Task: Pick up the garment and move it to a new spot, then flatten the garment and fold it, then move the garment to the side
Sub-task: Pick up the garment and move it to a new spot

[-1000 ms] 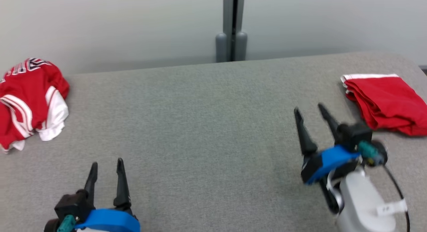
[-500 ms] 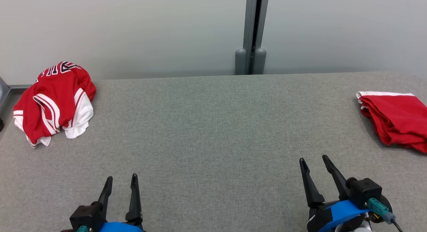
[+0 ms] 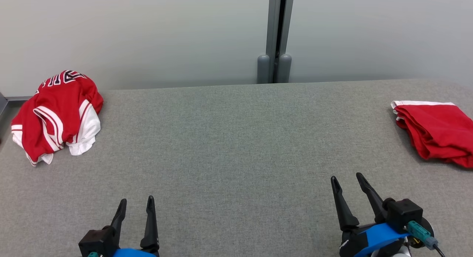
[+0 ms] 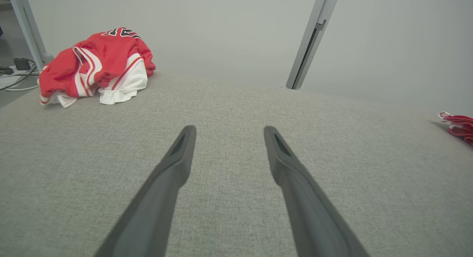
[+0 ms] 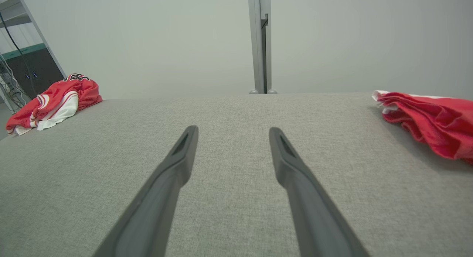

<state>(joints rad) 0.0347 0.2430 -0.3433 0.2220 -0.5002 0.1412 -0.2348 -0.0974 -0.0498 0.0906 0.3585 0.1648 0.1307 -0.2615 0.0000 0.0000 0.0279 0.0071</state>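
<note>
A crumpled red and white jersey garment (image 3: 55, 115) lies in a heap at the table's far left, also seen in the left wrist view (image 4: 99, 61) and the right wrist view (image 5: 55, 100). A second red garment (image 3: 436, 129), folded with a white edge, rests at the far right (image 5: 432, 120) (image 4: 460, 126). My left gripper (image 3: 137, 199) (image 4: 229, 128) stands open near the front edge, empty, well short of the jersey. My right gripper (image 3: 346, 177) (image 5: 233, 128) is open and empty too, apart from the folded garment and nearer the front.
The grey fabric-covered table (image 3: 236, 139) spreads wide between the two garments. A pale wall with a grey vertical post (image 3: 275, 35) stands behind it. Cables and a frame leg (image 4: 26, 35) sit beyond the table's left end.
My right gripper has drawn back from beside the folded red garment toward the front edge, still open. The head camera has shifted, so the whole picture moved. The garments lie as before.
</note>
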